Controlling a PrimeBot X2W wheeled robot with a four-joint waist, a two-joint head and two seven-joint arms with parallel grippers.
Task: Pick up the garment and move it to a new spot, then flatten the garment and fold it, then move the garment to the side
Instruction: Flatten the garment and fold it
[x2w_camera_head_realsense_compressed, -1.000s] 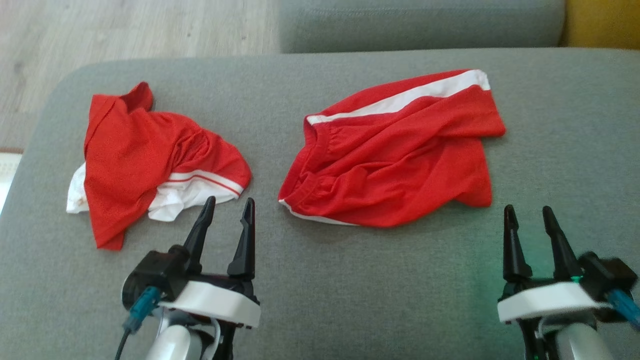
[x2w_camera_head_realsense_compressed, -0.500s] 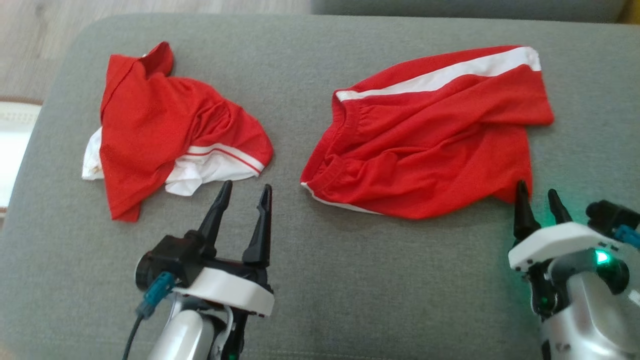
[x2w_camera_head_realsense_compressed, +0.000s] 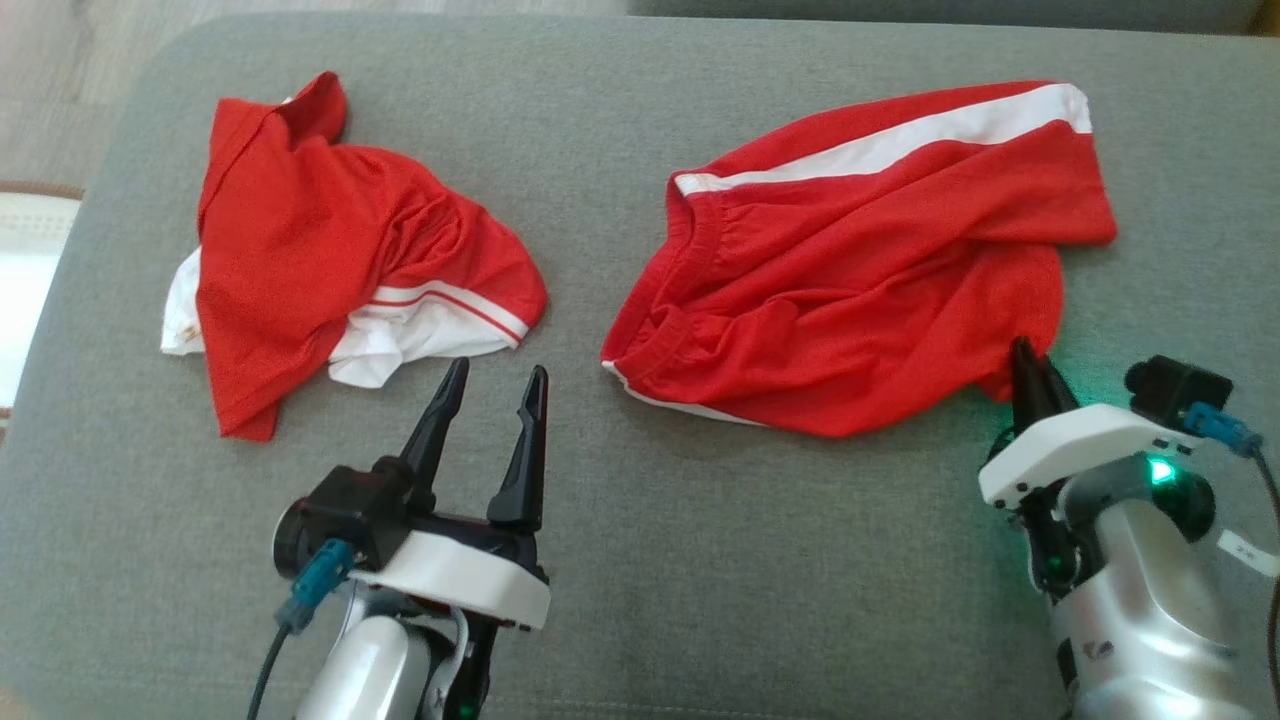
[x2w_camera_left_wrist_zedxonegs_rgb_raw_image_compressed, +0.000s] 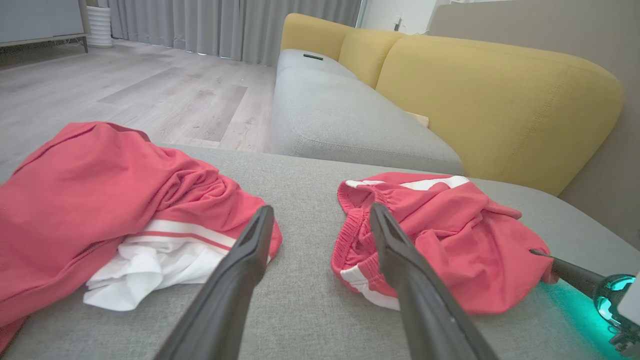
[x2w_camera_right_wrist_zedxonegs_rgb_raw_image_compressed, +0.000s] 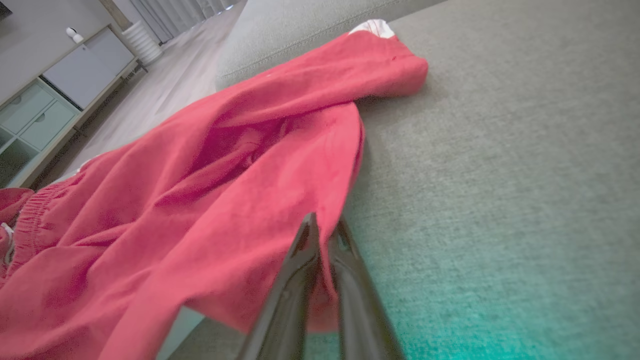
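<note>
So, the right gripper (x2w_camera_head_realsense_compressed: 1030, 365) has its fingers clamped tight on the near-right corner of the red shorts (x2w_camera_head_realsense_compressed: 860, 260). They're crumpled on the right half of the grey cushion (x2w_camera_head_realsense_compressed: 700, 560), white stripe along the far side. The left gripper (x2w_camera_head_realsense_compressed: 495, 385), fingers spread, is over bare fabric near the front edge, just beside the red jersey (x2w_camera_head_realsense_compressed: 320, 250).

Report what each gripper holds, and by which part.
The right gripper pinches the red shorts at their near right hem corner. The left gripper is open, holding nothing.
</note>
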